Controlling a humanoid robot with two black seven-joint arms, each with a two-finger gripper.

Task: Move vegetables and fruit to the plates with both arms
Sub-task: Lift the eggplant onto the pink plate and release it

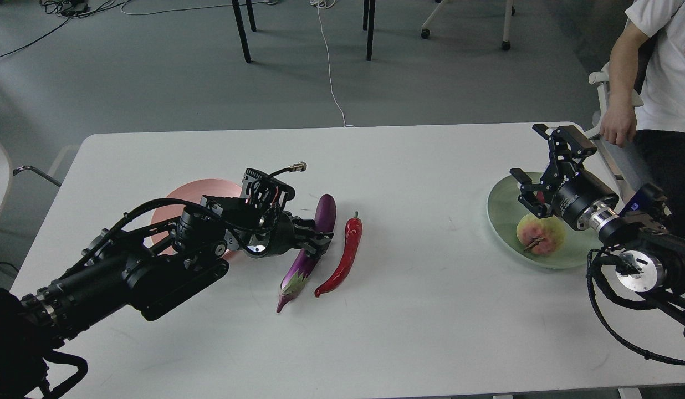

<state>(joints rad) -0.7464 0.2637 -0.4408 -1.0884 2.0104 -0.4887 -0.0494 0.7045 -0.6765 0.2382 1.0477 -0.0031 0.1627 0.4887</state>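
Note:
The purple eggplant point(298, 271) lies mid-table, slightly tilted, beside the red chili pepper point(345, 255). My left gripper point(318, 242) is shut on the eggplant's middle. The pink plate point(179, 195) lies just behind my left arm, partly hidden. My right gripper point(542, 159) is open and empty, held over the mint green plate point(496, 213). The yellow-pink apple-like fruit point(539, 234) sits on that plate. The pomegranate point(540, 197) shows only as a red sliver behind my right gripper.
A seated person point(653, 72) is at the table's far right corner, with a hand near my right gripper. Chair and table legs point(370, 27) stand on the floor beyond the table's far edge. A white cable point(331, 72) runs across the floor.

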